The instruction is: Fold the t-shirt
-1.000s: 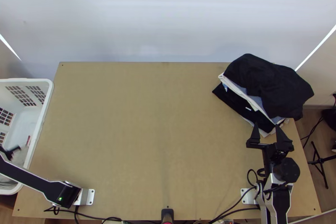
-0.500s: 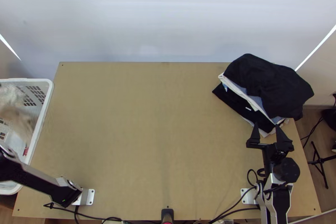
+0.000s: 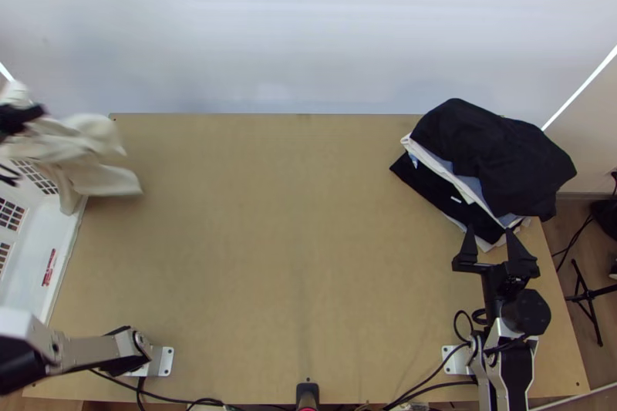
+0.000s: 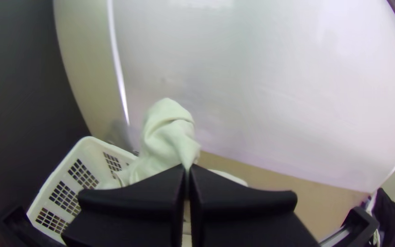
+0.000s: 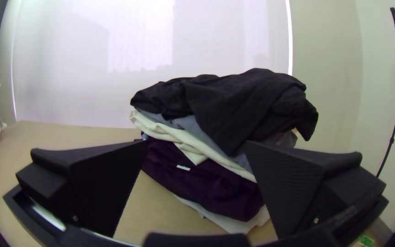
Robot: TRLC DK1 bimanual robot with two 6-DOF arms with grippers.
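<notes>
Over at the worktop (image 3: pixel 285 218), the left gripper (image 3: pixel 32 113) is out by the far left corner, its fingers pressed together on a pinch of the cream t-shirt (image 3: pixel 96 153); I can't tell which part of the shirt it has. The cloth hangs bunched and creased from the grip, held up in the air by that corner and above part of the white basket (image 3: pixel 66 253), which sits right along the worktop's left edge, so there's little room between shirt and rim. Behind it all, a pale screen (image 3: pixel 308 33) rises along the far edge. Between the shirt and the pile of clothes (image 3: pixel 493 160) there's a broad stretch of wood, the roomiest side to move into. That pile fills the far right corner, a black garment draped on top and reaching past the right edge, with pale, blue-grey and dark layers beneath. The right gripper (image 3: pixel 490 230) is close by the pile's near side, its fingers spread apart and pointing at it; whether the tips touch the cloth, I can't tell.
</notes>
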